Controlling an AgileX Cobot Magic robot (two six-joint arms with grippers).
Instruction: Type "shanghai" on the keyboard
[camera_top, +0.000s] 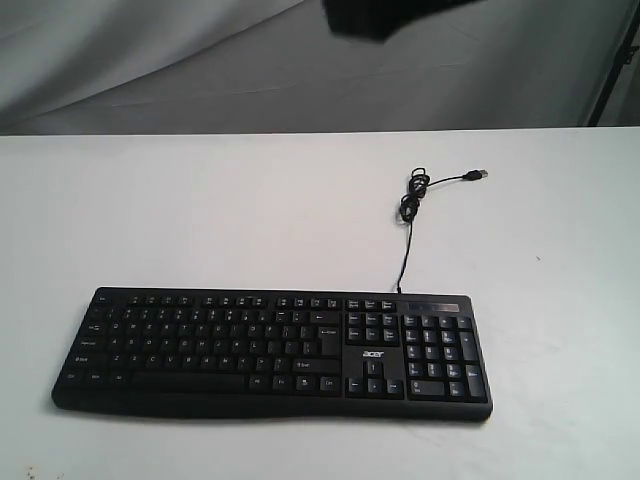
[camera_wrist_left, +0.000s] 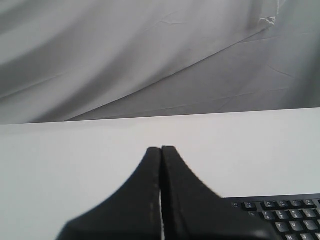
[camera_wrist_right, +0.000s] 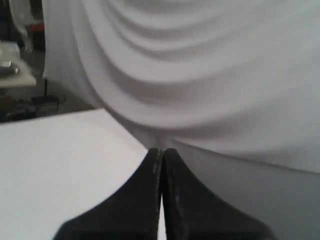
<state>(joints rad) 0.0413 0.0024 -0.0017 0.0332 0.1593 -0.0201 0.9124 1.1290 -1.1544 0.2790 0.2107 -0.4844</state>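
Black keyboard (camera_wrist_left: 280, 212) — near left claw (camera_wrist_left: 161, 148)

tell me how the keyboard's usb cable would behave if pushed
The thin USB cable lies in a loose coil, so it would probably flop and drag, not hold shape. Its free plug looks light and would likely skid on the smooth white table. A hard pull might shift the keyboard it joins.

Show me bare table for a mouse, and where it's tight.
Widest bare table: between the back edge of the keyboard and the far table edge, left of the cable. Also free: right of the number pad. Tight: behind the number pad, where the cable coils toward its USB plug; only a thin strip shows in front.
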